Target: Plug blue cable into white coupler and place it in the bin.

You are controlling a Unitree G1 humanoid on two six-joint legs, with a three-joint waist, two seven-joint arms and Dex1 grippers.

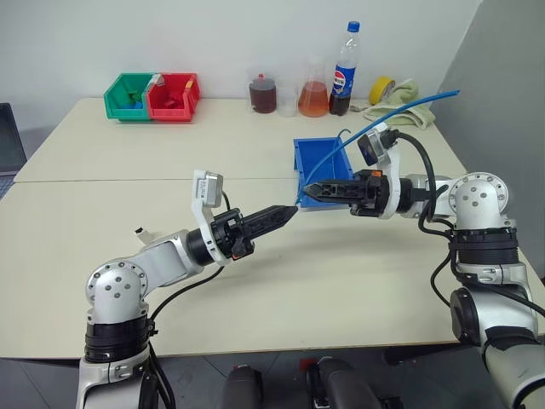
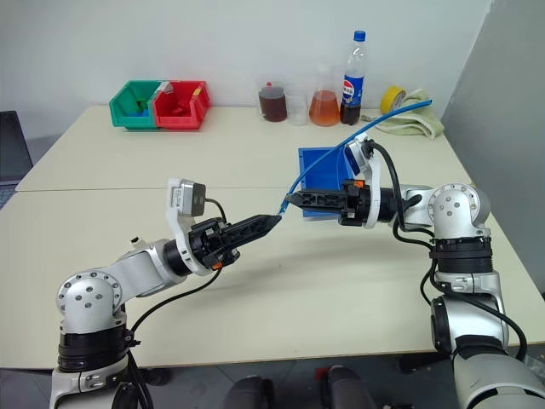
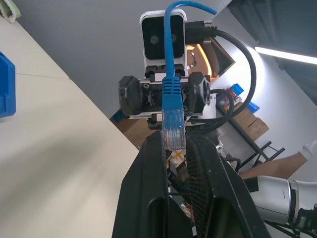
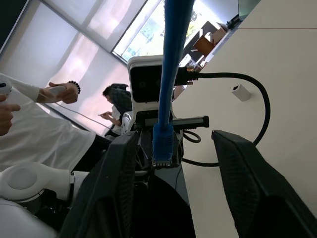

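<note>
The blue cable (image 1: 341, 153) rises from my left gripper (image 1: 292, 210), which is shut on its plug end (image 3: 173, 131), and arcs up to the back right over the table. My right gripper (image 1: 306, 194) faces the left one tip to tip. Its fingers (image 4: 119, 163) stand open on either side of the cable's plug (image 4: 162, 144) without touching it. The white coupler (image 1: 141, 232) lies on the table to the left, behind my left arm, and shows as a small white block (image 4: 241, 92) in the right wrist view. The blue bin (image 1: 317, 155) stands just behind both grippers.
A green bin (image 1: 128, 95) and a red bin (image 1: 174, 95) stand at the back left. Beakers of liquid (image 1: 313, 100), a cola bottle (image 1: 345, 72), a yellow tape roll (image 1: 382, 88) and a cloth (image 1: 407, 92) line the back right. People (image 4: 29, 129) are behind me.
</note>
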